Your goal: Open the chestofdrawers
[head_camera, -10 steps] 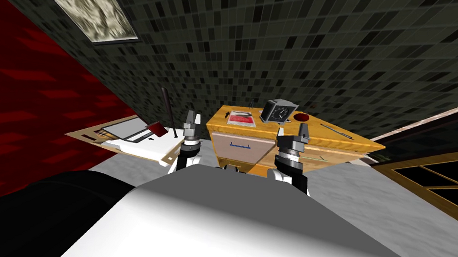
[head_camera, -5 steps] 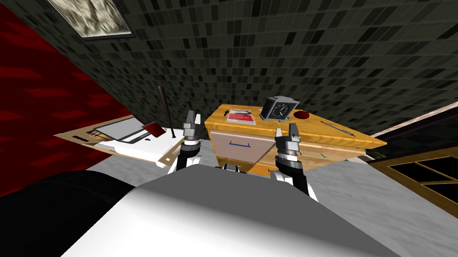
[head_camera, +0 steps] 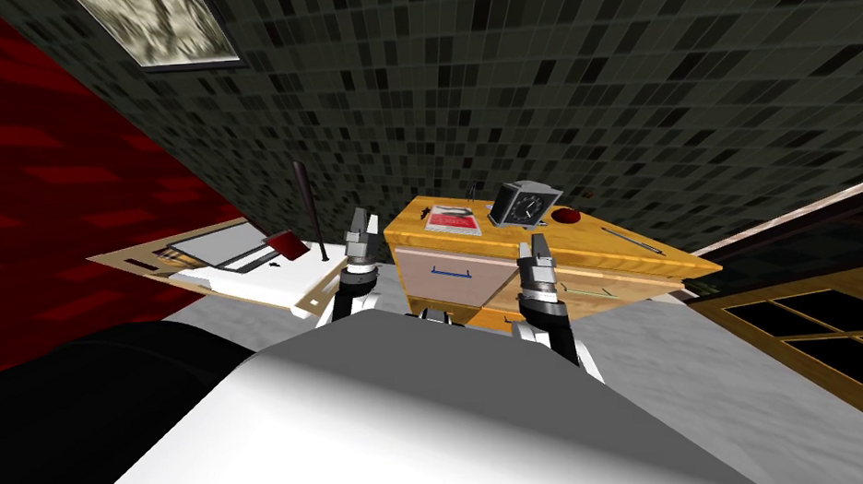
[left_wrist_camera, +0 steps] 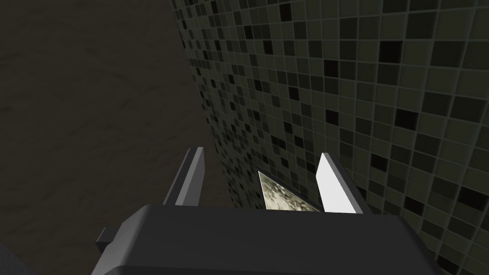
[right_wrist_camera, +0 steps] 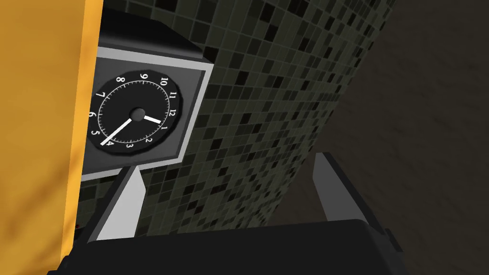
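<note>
The orange chest of drawers [head_camera: 596, 252] stands against the tiled wall ahead. Its pale drawer front [head_camera: 445, 269] carries a thin blue handle [head_camera: 451, 272]. To the right of that front, another drawer front with a thin green handle sits below the top. My right gripper [head_camera: 537, 246] is raised just in front of the chest, right of the blue handle, open and holding nothing. In the right wrist view the open gripper [right_wrist_camera: 229, 184] points up past the chest's orange edge [right_wrist_camera: 38, 143] at a dark clock [right_wrist_camera: 138, 117]. My left gripper [head_camera: 360, 224] is raised left of the chest, open [left_wrist_camera: 260, 181] and empty.
On the chest's top lie a red magazine [head_camera: 453, 220], the clock [head_camera: 523, 205], a small red dish [head_camera: 567, 216] and a pen [head_camera: 633, 241]. A white desk [head_camera: 256, 271] with a dark bat [head_camera: 311, 209] stands to the left. A wood-framed glazed door [head_camera: 822, 334] is at the right.
My right gripper has shifted left toward the drawer front and turned more edge-on. The head view has drifted slightly. The left arm has held still.
</note>
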Controlling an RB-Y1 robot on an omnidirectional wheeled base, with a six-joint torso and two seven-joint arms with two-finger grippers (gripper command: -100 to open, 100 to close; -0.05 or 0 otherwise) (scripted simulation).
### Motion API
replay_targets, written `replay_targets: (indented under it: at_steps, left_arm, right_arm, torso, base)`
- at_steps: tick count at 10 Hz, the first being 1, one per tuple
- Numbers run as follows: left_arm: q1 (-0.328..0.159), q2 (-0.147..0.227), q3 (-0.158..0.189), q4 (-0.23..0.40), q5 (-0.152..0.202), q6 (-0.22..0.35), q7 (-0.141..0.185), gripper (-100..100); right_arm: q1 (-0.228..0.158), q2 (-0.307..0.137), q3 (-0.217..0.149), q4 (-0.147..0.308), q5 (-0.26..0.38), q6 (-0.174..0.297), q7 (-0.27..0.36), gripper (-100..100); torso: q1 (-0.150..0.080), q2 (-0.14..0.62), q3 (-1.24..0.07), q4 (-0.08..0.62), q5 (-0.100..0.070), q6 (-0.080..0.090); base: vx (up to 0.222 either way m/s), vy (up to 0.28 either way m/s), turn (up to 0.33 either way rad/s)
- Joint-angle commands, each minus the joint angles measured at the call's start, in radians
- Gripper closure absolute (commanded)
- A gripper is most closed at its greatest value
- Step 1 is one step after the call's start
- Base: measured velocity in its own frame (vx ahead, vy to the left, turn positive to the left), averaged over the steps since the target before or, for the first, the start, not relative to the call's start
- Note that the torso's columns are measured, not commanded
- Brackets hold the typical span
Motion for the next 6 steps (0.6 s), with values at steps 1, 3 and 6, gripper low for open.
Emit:
replay_targets:
  at_steps: [1, 3, 6]
  left_arm:
    - [0.0, 0.0, 0.0, 0.0, 0.0, 0.0, 0.0, 0]
    - [0.0, 0.0, 0.0, 0.0, 0.0, 0.0, 0.0, 0]
    - [0.0, 0.0, 0.0, 0.0, 0.0, 0.0, 0.0, 0]
  right_arm:
    - [-0.01, -0.017, -0.005, 0.024, 0.032, -0.012, 0.072, -100]
    - [-0.018, -0.029, -0.011, 0.045, 0.063, -0.022, 0.131, -100]
    - [-0.026, -0.039, -0.018, 0.067, 0.095, -0.032, 0.197, -100]
  torso:
    - [0.0, 0.0, 0.0, 0.0, 0.0, 0.0]
    - [0.0, 0.0, 0.0, 0.0, 0.0, 0.0]
    - [0.0, 0.0, 0.0, 0.0, 0.0, 0.0]
  base:
    - [0.007, 0.008, -0.023]
    - [0.005, 0.008, -0.039]
    - [0.007, 0.01, -0.024]
